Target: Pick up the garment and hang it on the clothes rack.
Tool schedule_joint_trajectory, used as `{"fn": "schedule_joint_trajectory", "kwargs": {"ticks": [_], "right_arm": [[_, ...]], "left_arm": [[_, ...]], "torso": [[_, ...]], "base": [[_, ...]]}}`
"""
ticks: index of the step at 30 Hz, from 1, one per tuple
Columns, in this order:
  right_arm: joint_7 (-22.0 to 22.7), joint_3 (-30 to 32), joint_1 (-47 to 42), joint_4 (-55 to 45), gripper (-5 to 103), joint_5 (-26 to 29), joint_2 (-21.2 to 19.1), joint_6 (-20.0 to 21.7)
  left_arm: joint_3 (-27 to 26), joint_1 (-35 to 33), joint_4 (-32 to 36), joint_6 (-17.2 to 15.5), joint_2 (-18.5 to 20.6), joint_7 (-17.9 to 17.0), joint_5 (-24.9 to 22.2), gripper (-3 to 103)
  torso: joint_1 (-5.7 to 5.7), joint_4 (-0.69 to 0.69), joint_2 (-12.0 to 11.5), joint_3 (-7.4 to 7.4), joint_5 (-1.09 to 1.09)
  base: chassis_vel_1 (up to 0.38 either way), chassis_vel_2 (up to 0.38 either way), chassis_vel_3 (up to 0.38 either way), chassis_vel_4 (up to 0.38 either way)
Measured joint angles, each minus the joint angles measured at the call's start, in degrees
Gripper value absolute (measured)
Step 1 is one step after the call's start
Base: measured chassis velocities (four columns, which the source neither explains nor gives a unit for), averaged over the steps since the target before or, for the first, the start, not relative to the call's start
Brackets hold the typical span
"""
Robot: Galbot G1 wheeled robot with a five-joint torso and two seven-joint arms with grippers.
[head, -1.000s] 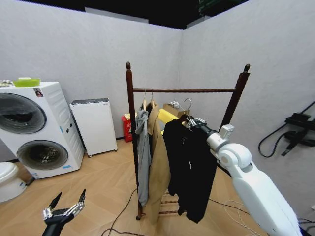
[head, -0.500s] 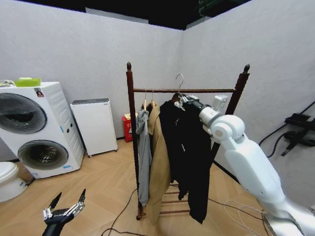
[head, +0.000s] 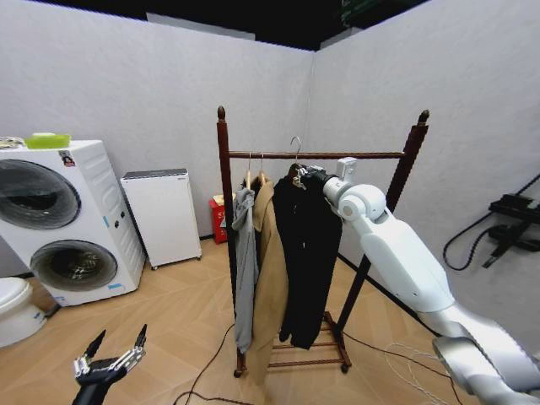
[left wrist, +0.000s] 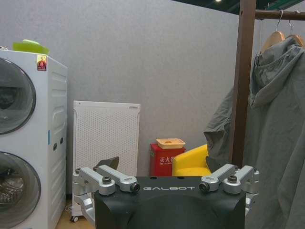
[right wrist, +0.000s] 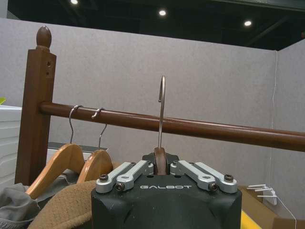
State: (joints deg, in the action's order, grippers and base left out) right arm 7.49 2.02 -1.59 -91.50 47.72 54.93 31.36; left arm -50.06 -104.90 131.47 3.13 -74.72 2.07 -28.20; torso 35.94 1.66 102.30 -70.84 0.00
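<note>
Gripping a hanger by its neck, the right gripper (head: 305,174) holds the black garment (head: 304,253) up at the clothes rack (head: 226,219), just below the horizontal bar. In the right wrist view its fingers (right wrist: 125,173) are pressed against the brown hanger neck from both sides, and the metal hook (right wrist: 161,112) rises above the bar (right wrist: 200,128); whether the hook is over the bar cannot be told. The garment hangs long and straight from the gripper, its hem above the rack's low slatted shelf (head: 316,342). Just to its left hang a long tan coat (head: 271,287) and, farther left, a grey hooded jacket (head: 245,270), both on wooden hangers already hooked on the bar.

The left gripper (head: 110,361) waits low at the near left, well apart from the rack, with its fingers spread wide. A white washing machine (head: 55,224) stands at the far left against the grey wall, and a white cabinet (head: 160,215) is beside it.
</note>
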Motion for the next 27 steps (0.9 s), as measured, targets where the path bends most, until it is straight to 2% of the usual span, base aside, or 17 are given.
{"fn": "schedule_joint_trajectory", "kwargs": {"ticks": [27], "right_arm": [[-1.2, -5.39, 5.51, 8.05, 10, -0.37, 1.91, -0.34]], "left_arm": [[0.0, 0.0, 0.0, 0.0, 0.0, 0.0, 0.0, 100]], "torso": [[0.0, -0.01, 0.0, 0.0, -0.01]], "base": [[0.0, 0.0, 0.0, 0.0]]}}
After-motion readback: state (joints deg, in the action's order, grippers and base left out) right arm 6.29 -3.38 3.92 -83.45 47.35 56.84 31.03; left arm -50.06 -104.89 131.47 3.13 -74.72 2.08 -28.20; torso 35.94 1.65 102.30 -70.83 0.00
